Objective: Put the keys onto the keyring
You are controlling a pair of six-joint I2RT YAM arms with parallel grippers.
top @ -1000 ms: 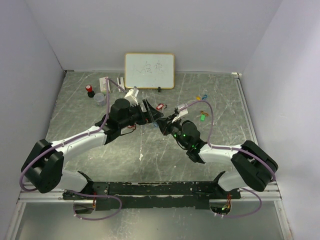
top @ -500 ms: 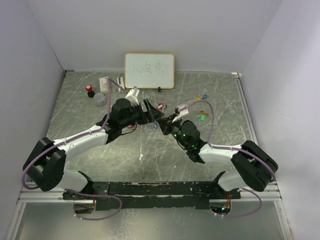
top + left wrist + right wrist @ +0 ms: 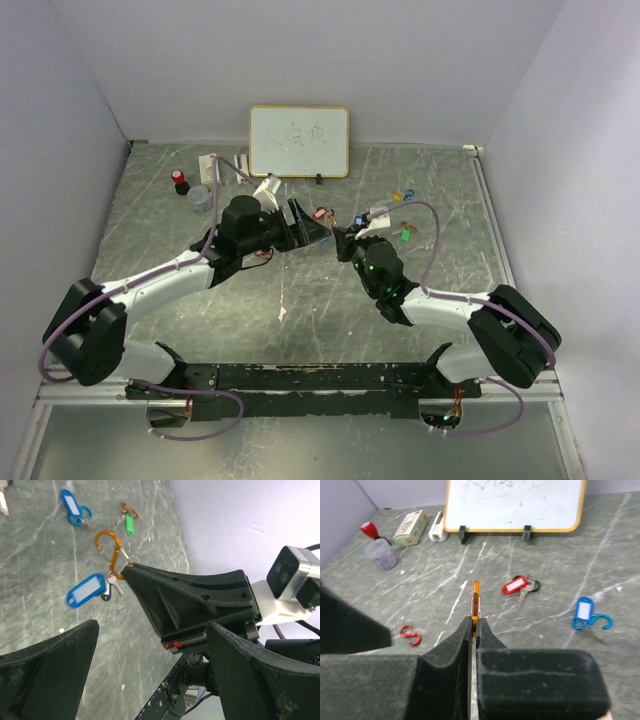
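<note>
Right gripper [image 3: 473, 623] has shifted back, pinching orange carabiner [image 3: 476, 600]; red key tag [image 3: 514, 586] beyond.

Left arm [image 3: 160, 280]: white shell links; bulky black joint housings at shoulder and wrist.
Right arm [image 3: 440, 305]: same build, white forearm, black shoulder block; green indicator lights [image 3: 370, 268] lit on the black wrist section.
Cables [image 3: 425, 225]: pale mauve, one per arm, slack loops from base to wrist.
Base rail [image 3: 320, 378]: black bar carrying both arm mounts.
Left gripper [image 3: 312, 228]: matte black wedge fingers [image 3: 50, 670], grainy surface, pale scuffing along edges.
Right gripper [image 3: 473, 622]: black fingers tapering to thin tips; triangular ribbed side web; small red mark [image 3: 172, 645] on body.
Right wrist camera [image 3: 292, 572]: grey-black box on white bracket.
</note>
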